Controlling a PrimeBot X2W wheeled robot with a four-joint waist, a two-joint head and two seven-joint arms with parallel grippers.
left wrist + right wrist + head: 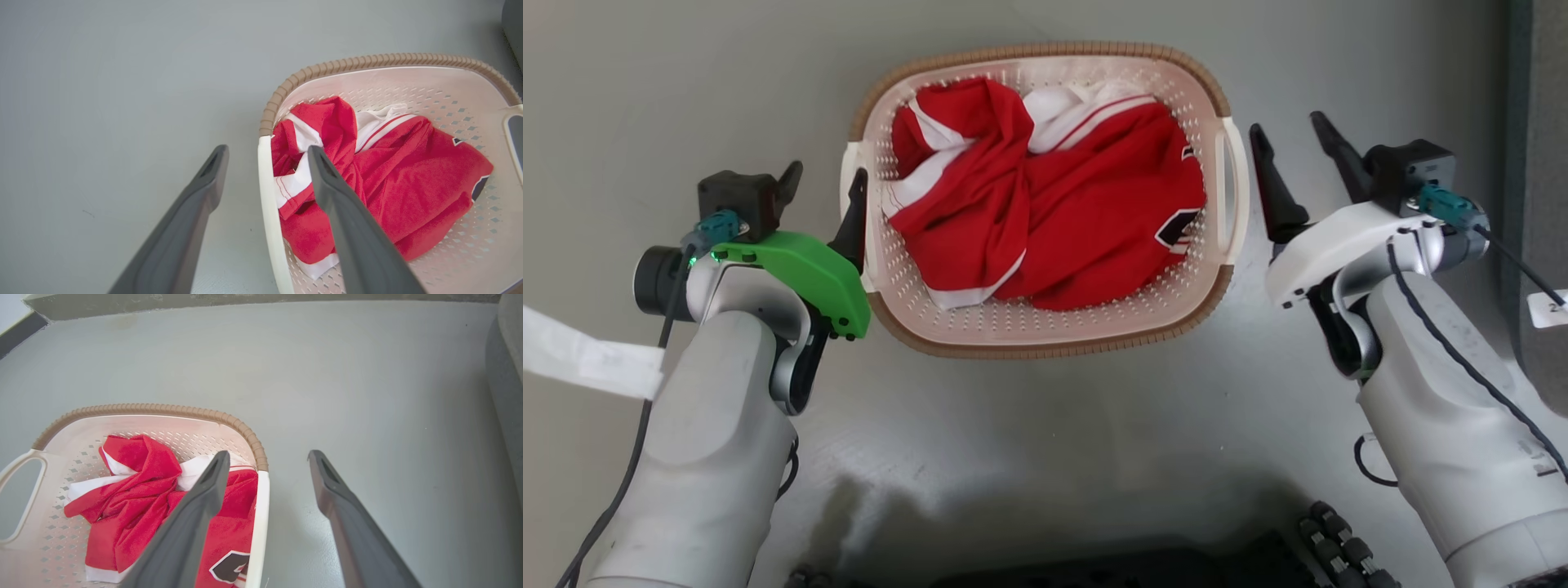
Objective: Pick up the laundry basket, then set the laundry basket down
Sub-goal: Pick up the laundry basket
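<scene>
Head view shows the cream-white holey plastic laundry basket (1045, 51) with its brown rim sitting on the grey floor (1045, 425) between the left pincer (827, 175) and right pincer (1285, 122), both spread wide, ready to lift it by its sides.

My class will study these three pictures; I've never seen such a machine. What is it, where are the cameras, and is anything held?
A robot with two arms, each ending in a two-fingered gripper. One camera looks down from its head; one sits on each wrist. On the grey floor stands a laundry basket holding a red and white garment. The left gripper is open astride the basket's left edge; the right gripper is open by its right edge. Nothing is held.
</scene>
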